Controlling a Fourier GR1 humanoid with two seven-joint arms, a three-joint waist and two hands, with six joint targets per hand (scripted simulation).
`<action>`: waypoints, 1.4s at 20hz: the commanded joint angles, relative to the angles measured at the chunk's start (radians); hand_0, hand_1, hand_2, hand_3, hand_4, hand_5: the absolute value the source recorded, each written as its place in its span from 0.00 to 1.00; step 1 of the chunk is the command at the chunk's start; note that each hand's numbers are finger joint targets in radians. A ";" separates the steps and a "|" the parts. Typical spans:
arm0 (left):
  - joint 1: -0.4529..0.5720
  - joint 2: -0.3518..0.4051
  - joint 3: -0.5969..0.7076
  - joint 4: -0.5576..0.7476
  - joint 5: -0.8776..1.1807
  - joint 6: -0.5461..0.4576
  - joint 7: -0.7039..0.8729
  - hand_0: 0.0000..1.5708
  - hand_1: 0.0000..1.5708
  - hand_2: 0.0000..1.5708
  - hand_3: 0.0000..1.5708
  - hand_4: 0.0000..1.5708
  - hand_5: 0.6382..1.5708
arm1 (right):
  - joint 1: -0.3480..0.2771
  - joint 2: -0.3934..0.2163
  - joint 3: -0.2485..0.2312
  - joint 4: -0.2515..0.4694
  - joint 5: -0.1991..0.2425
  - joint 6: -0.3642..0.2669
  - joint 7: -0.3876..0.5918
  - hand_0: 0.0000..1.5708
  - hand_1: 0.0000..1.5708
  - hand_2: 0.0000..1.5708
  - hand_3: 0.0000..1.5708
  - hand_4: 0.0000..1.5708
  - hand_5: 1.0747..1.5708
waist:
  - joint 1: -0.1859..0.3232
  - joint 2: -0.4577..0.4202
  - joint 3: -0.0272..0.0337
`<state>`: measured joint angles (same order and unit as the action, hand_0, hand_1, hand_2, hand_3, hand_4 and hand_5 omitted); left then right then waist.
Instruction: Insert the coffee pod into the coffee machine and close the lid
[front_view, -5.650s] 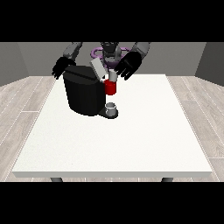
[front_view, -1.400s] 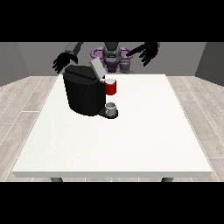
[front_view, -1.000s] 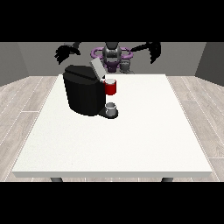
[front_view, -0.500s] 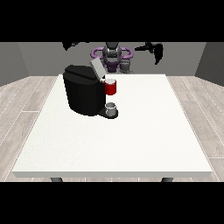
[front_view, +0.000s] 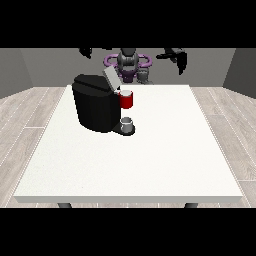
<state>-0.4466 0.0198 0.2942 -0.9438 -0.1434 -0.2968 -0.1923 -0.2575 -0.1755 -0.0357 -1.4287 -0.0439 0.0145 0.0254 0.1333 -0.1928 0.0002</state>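
Observation:
A black coffee machine (front_view: 95, 107) stands on the white table (front_view: 150, 160), left of centre. Its grey lid (front_view: 110, 78) is tilted up and open. A red pod holder (front_view: 127, 100) juts from its front, with what looks like a pale pod in its top. A grey cup (front_view: 127, 123) sits on the drip stand below. The hand at the view's right (front_view: 177, 56) hangs high above the table's far edge, fingers pointing down and holding nothing. The hand at the view's left (front_view: 86, 51) is raised to the picture's top, partly cut off.
The robot's torso (front_view: 128, 64) stands behind the table's far edge. Wooden floor surrounds the table on both sides. The table's front edge (front_view: 130, 199) runs near the view's bottom.
Both hands have risen from beside the machine's top and spread apart, away from the machine. The lid has stayed up and the red holder has not moved.

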 joint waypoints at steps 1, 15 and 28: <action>0.059 0.018 -0.013 -0.091 0.045 -0.038 0.030 0.00 0.00 0.00 0.00 0.00 1.00 | -0.028 -0.001 0.020 0.021 0.037 0.014 -0.036 0.00 0.00 0.00 0.00 0.00 1.00 | 0.013 0.049 0.0000; 0.195 -0.002 -0.112 -0.377 0.125 0.043 0.128 0.00 0.00 0.00 0.00 0.00 1.00 | -0.189 0.017 -0.067 0.225 -0.008 0.022 -0.049 0.00 0.00 0.00 0.00 0.00 1.00 | 0.011 0.166 0.0000; 0.176 0.065 -0.110 -0.490 0.195 0.046 0.200 0.00 0.00 0.00 0.00 0.00 1.00 | -0.365 -0.008 -0.087 0.375 0.033 0.031 -0.102 0.00 0.00 0.00 0.00 0.00 1.00 | 0.029 0.250 0.0000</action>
<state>-0.2575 0.0740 0.1922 -1.3873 0.0244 -0.2455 -0.0382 -0.5592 -0.1719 -0.0966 -1.1182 -0.0187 0.0578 -0.0555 0.1382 0.0272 -0.0008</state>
